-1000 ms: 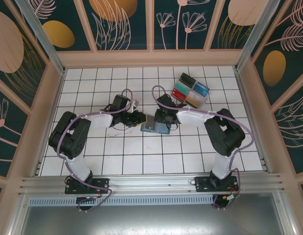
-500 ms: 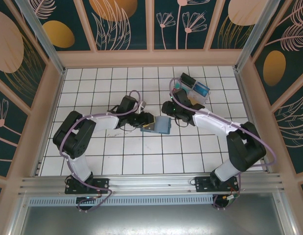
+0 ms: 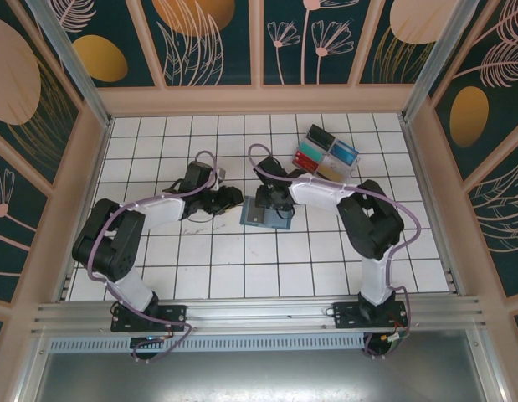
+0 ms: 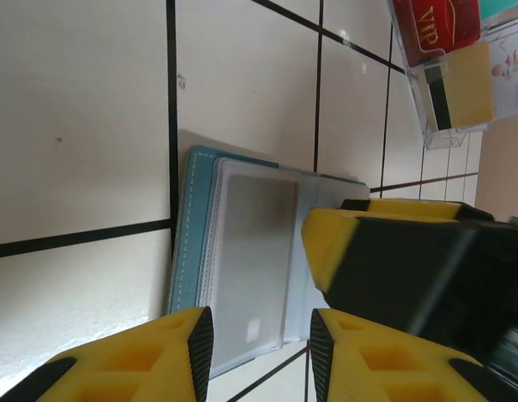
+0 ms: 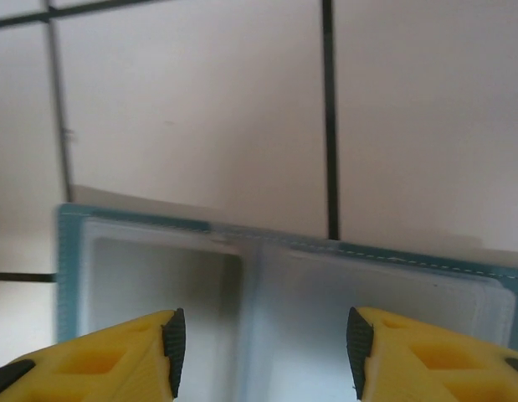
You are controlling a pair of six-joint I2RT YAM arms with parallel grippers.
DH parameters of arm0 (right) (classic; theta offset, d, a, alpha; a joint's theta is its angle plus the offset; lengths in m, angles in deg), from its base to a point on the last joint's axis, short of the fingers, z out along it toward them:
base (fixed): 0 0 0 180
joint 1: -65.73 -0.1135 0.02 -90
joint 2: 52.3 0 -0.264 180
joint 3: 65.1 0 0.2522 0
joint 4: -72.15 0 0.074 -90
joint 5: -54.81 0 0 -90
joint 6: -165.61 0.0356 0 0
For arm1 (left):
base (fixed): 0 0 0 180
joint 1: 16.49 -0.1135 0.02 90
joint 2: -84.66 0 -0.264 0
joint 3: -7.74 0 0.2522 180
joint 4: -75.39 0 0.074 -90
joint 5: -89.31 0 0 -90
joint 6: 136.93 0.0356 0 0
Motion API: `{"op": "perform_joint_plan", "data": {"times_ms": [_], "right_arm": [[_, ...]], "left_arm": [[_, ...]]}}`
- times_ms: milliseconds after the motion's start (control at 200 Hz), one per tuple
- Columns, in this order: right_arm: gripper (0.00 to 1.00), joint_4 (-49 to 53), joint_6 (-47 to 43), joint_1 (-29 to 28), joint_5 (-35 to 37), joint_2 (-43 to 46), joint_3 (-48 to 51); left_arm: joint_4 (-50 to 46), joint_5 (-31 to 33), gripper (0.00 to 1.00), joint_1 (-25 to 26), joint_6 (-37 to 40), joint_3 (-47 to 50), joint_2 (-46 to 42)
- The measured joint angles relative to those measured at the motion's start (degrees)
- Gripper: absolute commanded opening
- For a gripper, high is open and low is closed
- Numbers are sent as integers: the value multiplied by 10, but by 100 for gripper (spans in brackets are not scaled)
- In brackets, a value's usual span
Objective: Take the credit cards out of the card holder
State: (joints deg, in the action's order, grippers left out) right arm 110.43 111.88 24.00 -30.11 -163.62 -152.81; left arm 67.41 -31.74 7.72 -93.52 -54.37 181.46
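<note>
The teal card holder point(image 3: 265, 217) lies open and flat on the white tiles. In the left wrist view the card holder point(image 4: 202, 251) shows frosted clear inner slots, and the right wrist view looks down on the card holder point(image 5: 284, 276) from close above. A grey card shows in one of the slots. My left gripper point(image 3: 233, 198) stands open just left of the holder, its jaws point(image 4: 259, 352) apart with nothing between them. My right gripper point(image 3: 272, 201) hangs over the holder's far edge, open point(image 5: 263, 352) and empty. The right gripper's yellow fingers point(image 4: 342, 243) show over the holder.
A clear plastic tray point(image 3: 327, 153) with coloured compartments stands at the back right, with the tray point(image 4: 459, 117) showing at the top right of the left wrist view. Wooden walls ring the tiled floor. Open tiles lie in front of the holder.
The right arm swung out toward the tray and has come back over the holder. The left gripper has drawn back a little to the left. Both grippers' jaws have widened.
</note>
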Motion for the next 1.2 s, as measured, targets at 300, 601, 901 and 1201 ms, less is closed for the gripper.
{"op": "perform_joint_plan", "data": {"times_ms": [300, 601, 901, 1201], "right_arm": [[42, 28, -9, -7, 37, -27, -21], [38, 26, -14, -8, 43, -29, -21], [37, 17, -15, -8, 44, -29, -16], [36, 14, -15, -8, 43, -28, -14]], "left_arm": [[15, -21, 39, 6, -5, 10, 13], [14, -25, 38, 31, -4, 6, 49], [9, -25, 35, 37, -4, -9, 54], [9, -26, 36, 39, -4, -12, 72]]}}
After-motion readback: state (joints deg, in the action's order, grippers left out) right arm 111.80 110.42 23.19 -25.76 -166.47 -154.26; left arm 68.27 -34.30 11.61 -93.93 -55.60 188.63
